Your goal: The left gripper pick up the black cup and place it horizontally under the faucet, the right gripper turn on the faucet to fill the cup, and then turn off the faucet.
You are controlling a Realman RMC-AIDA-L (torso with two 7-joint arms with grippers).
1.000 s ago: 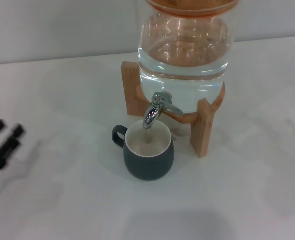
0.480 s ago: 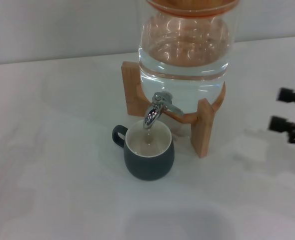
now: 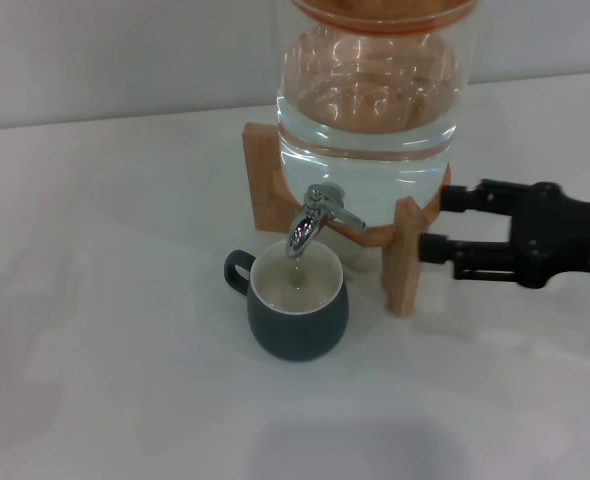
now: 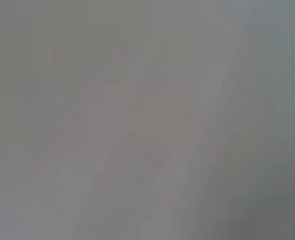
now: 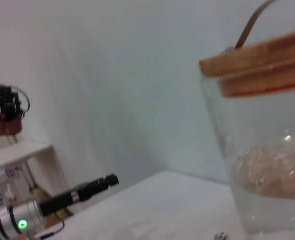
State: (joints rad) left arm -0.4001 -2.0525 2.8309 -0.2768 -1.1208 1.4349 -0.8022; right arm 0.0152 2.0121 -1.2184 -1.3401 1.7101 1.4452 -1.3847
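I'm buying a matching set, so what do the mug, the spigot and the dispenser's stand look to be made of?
The black cup looks like ceramic: matte charcoal outside, smooth cream glaze inside. The faucet appears to be polished metal or chrome plating, since it shows bright mirror-like reflections. The wooden stand looks like light, unpainted wood with flat sawn faces. The glass jar it carries is clear, probably glass.

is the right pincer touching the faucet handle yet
Apart. The head view shows the open right pincer beside the stand's wooden leg, with that leg between its tips and the faucet.
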